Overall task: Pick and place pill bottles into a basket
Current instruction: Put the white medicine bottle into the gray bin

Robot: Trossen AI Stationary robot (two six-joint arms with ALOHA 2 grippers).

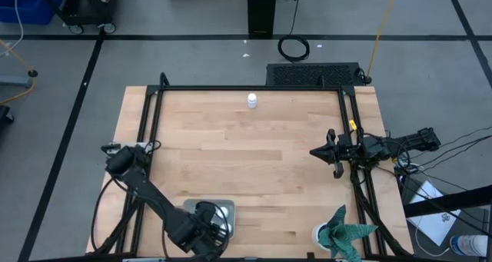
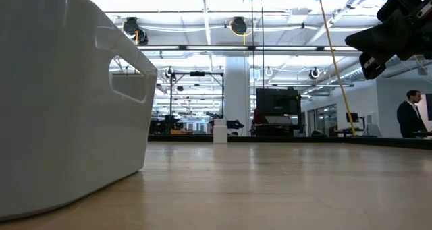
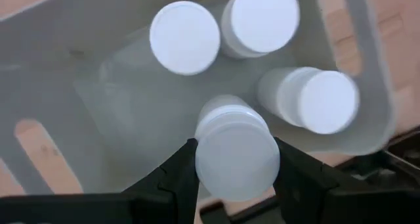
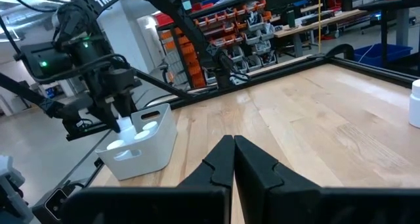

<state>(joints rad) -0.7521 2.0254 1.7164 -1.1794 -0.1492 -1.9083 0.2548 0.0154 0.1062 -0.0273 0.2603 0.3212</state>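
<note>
The pale basket (image 1: 223, 210) stands at the table's near edge; it also shows in the low view (image 2: 67, 102) and the right wrist view (image 4: 141, 148). Three white pill bottles (image 3: 184, 37) stand upright in it. My left gripper (image 3: 236, 158) is over the basket, pointing down, shut on a fourth bottle (image 3: 236, 148). A fifth bottle (image 1: 251, 101) stands upright on its base at the table's far edge. My right gripper (image 4: 233, 142) is shut and empty, waiting above the table's right side (image 1: 314, 150). My left gripper pinches the bottle by its sides just under the cap (image 3: 197, 152) between its two fingers (image 3: 177, 175). The fingers come from above, pointing down. The bottle is upright over the basket's inside, its cap higher than the other three. I cannot tell whether its base touches the basket floor.
A green-and-white object (image 1: 342, 235) lies at the table's near right corner. A black frame rail (image 1: 250, 87) runs along the table's far side and both flanks. A person (image 2: 408, 115) stands in the room beyond.
</note>
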